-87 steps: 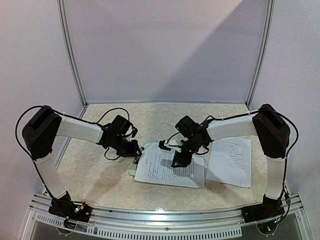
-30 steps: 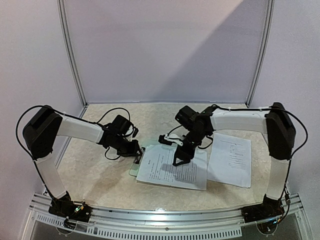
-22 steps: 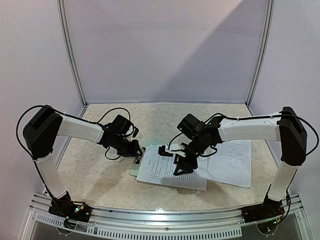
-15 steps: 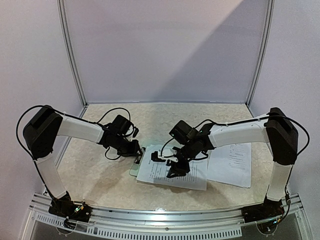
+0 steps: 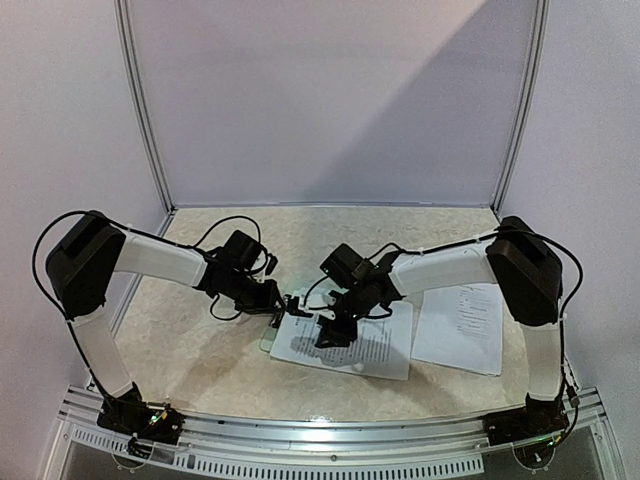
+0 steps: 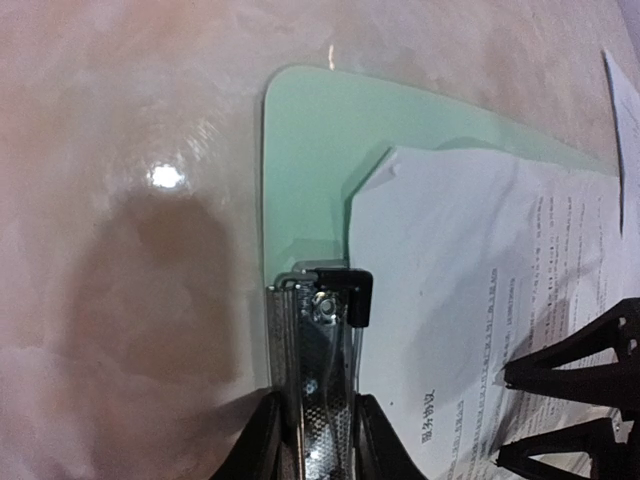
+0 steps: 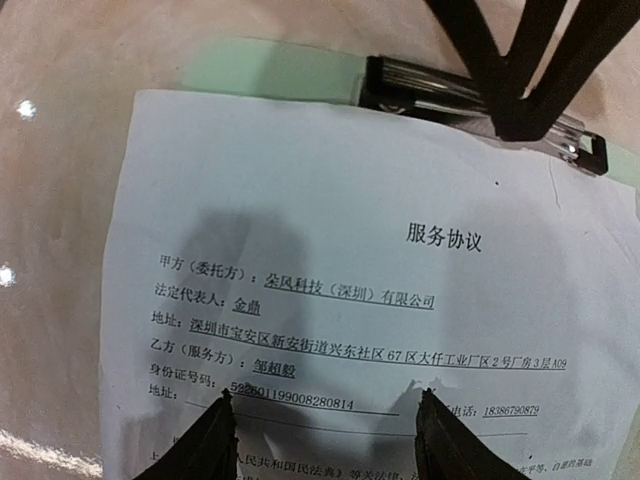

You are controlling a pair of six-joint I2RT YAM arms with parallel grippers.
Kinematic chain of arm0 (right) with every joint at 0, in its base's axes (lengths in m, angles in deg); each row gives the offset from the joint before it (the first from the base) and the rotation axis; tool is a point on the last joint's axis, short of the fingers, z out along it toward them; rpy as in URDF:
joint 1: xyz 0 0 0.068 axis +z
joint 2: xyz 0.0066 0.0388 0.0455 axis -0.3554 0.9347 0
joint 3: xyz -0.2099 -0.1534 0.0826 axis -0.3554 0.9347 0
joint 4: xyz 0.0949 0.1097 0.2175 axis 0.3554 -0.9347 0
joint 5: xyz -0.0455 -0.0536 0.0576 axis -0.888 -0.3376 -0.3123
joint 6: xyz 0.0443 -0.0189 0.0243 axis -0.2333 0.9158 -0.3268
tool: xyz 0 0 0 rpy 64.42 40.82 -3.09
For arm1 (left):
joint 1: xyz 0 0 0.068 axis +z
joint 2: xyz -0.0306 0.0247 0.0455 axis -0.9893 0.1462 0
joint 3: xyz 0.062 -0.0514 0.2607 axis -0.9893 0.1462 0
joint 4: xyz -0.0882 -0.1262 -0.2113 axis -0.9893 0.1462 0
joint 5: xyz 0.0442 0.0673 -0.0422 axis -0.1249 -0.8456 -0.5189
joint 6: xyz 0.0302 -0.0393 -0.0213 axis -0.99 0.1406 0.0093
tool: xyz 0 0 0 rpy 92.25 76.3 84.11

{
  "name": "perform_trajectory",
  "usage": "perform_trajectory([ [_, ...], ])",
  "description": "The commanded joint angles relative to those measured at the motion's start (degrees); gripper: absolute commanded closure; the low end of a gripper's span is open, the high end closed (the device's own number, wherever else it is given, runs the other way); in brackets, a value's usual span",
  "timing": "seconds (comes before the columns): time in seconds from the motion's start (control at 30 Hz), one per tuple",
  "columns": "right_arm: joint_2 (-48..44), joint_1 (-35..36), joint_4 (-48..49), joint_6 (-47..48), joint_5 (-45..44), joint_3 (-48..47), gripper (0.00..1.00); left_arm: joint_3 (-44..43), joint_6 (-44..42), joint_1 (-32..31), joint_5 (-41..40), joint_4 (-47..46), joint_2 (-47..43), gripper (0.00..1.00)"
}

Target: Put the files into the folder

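While the left fingers (image 5: 277, 305) are closed on the metal lever of the clip (image 6: 335, 295) at the folder's (image 6: 310, 150) short edge, you are in the feeding step: one of the files, the top sheet (image 7: 330, 200), lies on the mint-green folder with its header edge just beside the clip. The right fingers (image 5: 328, 335) are spread wide with nothing between them, both tips pressed down on the printed lines in the upper part of that sheet. From the wrist views you cannot quite tell whether the paper's edge has slipped beneath the clip's black bar or only butts against it, and whether the bar is lifted enough is likewise unclear. Your next move probably calls for a short, flat push of the sheet toward the clip, with light downward pressure so that the paper slides rather than buckles, and with the left squeeze held firm until the edge is well under. One corner of the sheet looks creased near the clip, so mind it does not fold back. A second sheet (image 5: 460, 325) waits on the bench (image 5: 190, 345) to the right, apart from the folder.
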Motion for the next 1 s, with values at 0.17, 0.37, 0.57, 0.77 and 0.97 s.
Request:
perform_trajectory([
  [0.17, 6.18, 0.31, -1.30, -4.22, -3.59, -6.77, 0.40, 2.67, 1.12, -1.09, 1.72, 4.34, 1.83, 1.00],
  [0.37, 6.92, 0.57, -2.20, -4.50, -1.90, -7.66, 0.40, 2.71, 1.16, -1.10, 1.74, 4.24, 1.97, 1.00],
  [0.57, 6.24, 1.25, -3.46, -3.45, -1.19, -6.90, 0.40, 2.78, 1.14, -1.08, 1.60, 4.36, 1.83, 1.00],
  [0.77, 5.00, 1.46, -3.23, -3.62, -1.52, -5.56, 0.41, 2.76, 0.95, -1.11, 1.63, 4.38, 1.87, 1.00],
  [0.97, 4.42, 1.52, -3.91, -3.49, -3.67, -6.11, 0.41, 2.82, 0.93, -1.08, 1.59, 4.34, 1.96, 1.00],
])
